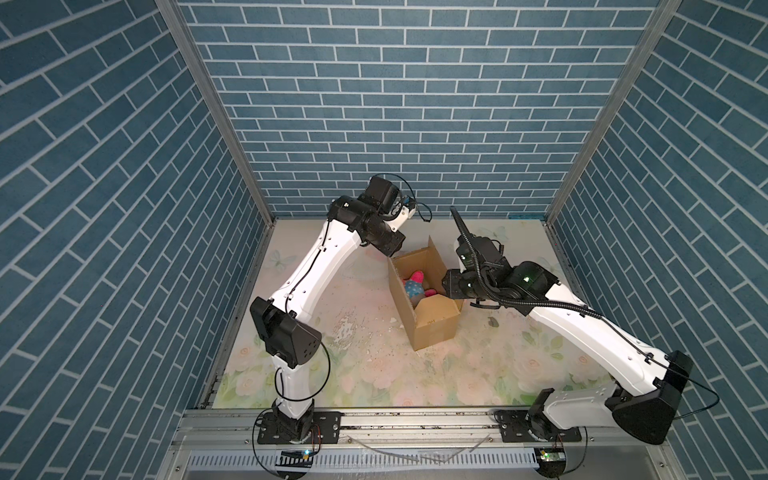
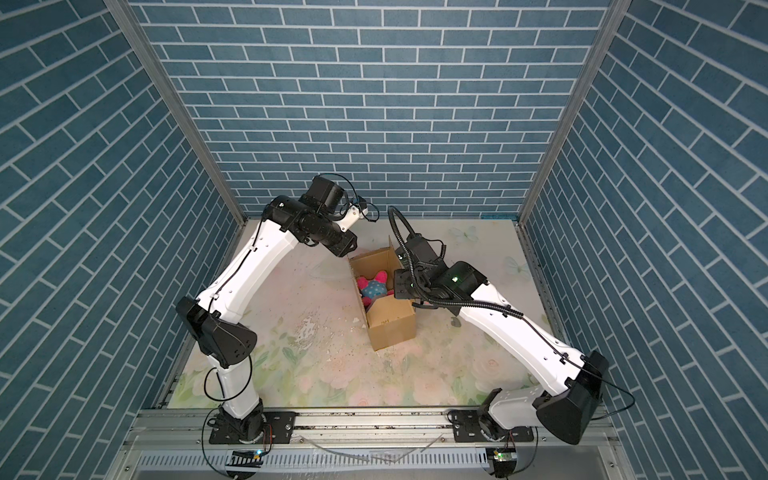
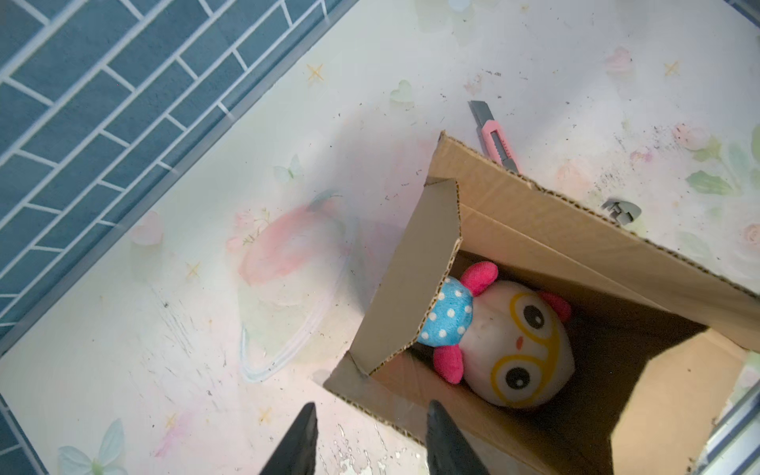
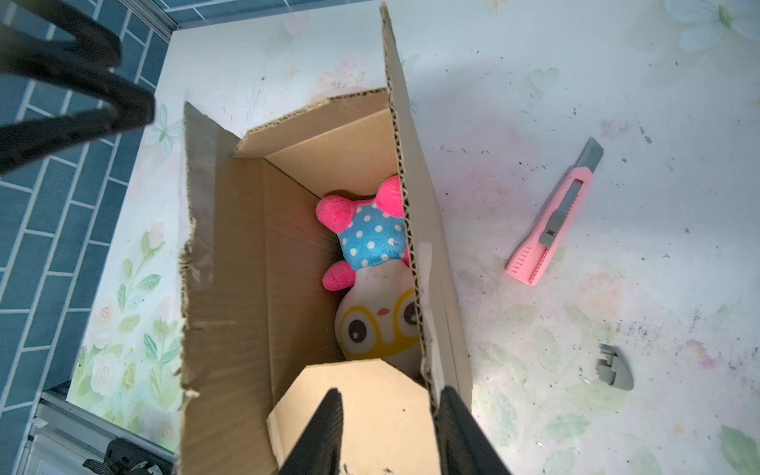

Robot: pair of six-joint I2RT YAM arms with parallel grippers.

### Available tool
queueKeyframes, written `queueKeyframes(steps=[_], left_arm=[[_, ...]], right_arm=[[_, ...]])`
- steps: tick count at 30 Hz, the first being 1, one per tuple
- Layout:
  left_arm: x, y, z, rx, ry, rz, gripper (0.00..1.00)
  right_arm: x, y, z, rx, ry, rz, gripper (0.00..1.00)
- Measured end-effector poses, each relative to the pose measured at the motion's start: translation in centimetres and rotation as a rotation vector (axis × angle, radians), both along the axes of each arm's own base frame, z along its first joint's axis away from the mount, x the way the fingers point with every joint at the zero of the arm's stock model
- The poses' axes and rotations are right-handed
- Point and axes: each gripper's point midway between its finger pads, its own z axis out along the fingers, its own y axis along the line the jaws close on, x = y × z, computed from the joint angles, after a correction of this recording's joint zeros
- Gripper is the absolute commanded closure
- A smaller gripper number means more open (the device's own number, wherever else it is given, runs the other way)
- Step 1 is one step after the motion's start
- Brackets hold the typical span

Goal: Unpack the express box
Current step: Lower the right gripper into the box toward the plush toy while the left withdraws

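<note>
Box [image 1: 436, 332] stands open near the surface's [image 1: 374, 374] middle, baring the toy [image 3: 518, 345] for lifting; left jaws and right jaws hover parted, empty, over its rim.

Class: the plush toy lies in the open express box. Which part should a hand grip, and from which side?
Probably grip the plush toy across its blue dotted body, narrower than the round head. Come from above: the express box walls close every other side.

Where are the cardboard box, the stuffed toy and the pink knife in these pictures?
box [image 1: 434, 332]: in a top view, on its near outer wall.
stuffed toy [image 3: 522, 345]: left wrist view, on its white face.
pink knife [image 4: 528, 263]: right wrist view, on its pink handle.
</note>
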Motion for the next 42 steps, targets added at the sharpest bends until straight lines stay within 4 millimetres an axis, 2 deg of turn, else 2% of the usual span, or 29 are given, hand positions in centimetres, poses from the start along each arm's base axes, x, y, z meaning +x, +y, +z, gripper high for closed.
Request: queueKeyframes(steps=[5, 9, 11, 13, 16, 20, 23, 27, 30, 33, 40, 42], left_arm=[[-0.7, 0.5, -1.6, 0.015, 0.072, 0.039, 0.52], [-0.3, 1.2, -1.8, -0.001, 0.091, 0.093, 0.49], [0.2, 2.2, -1.6, -0.033, 0.093, 0.142, 0.49], [0.7, 3.8, -1.0, -0.078, 0.089, 0.203, 0.49], [1.0, 7.4, 0.5, -0.179, 0.060, 0.325, 0.48], [-0.4, 12.7, 2.5, -0.356, 0.006, 0.485, 0.48], [-1.8, 14.9, 2.6, -0.463, -0.017, 0.556, 0.48], [-3.1, 15.2, 0.3, -0.544, 0.030, 0.589, 0.48], [-3.5, 15.1, -2.3, -0.578, 0.093, 0.609, 0.48], [-3.7, 15.2, -3.9, -0.597, 0.133, 0.625, 0.48], [-3.3, 15.1, -3.7, -0.637, 0.121, 0.614, 0.48], [-3.3, 15.1, -3.7, -0.644, 0.116, 0.612, 0.48]], right_arm=[[-0.1, 0.4, 4.3, -0.011, -0.066, 0.046, 0.59], [-1.2, 1.8, 8.3, -0.016, -0.139, 0.123, 0.78], [-1.4, 2.6, 9.1, -0.027, -0.151, 0.151, 0.82], [-1.2, 3.5, 9.0, -0.049, -0.138, 0.161, 0.82], [0.1, 5.1, 6.8, -0.112, -0.093, 0.165, 0.82], [1.6, 7.0, 1.4, -0.228, 0.001, 0.173, 0.80], [2.3, 7.6, -1.6, -0.267, 0.055, 0.176, 0.72], [3.0, 7.4, -3.5, -0.269, 0.107, 0.170, 0.57], [3.7, 7.3, -4.4, -0.261, 0.133, 0.159, 0.53], [4.0, 7.0, -6.2, -0.270, 0.175, 0.154, 0.52], [4.4, 7.3, -10.4, -0.298, 0.268, 0.159, 0.46], [4.6, 7.6, -11.4, -0.300, 0.288, 0.157, 0.35]])
